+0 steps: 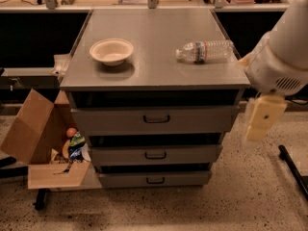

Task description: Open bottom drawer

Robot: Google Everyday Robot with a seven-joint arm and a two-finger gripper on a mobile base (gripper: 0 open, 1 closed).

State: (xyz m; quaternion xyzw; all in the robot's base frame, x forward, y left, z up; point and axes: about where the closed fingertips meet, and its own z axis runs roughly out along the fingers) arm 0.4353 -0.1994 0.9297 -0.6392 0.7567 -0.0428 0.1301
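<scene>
one shut bottom drawer (155,179) lies down-left of the gripper (262,118), well apart, so not grasped; jaws are fully open.

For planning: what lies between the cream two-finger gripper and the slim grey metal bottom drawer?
Camera view: bare speckled floor; gripper hangs up-right of the bottom drawer.

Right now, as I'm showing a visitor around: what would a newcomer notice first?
The grey drawer cabinet stands at centre, its bottom drawer looking shut, with a bowl and a lying water bottle on top. The tool hangs at the right, clear of it; an open cardboard box sits left.
</scene>
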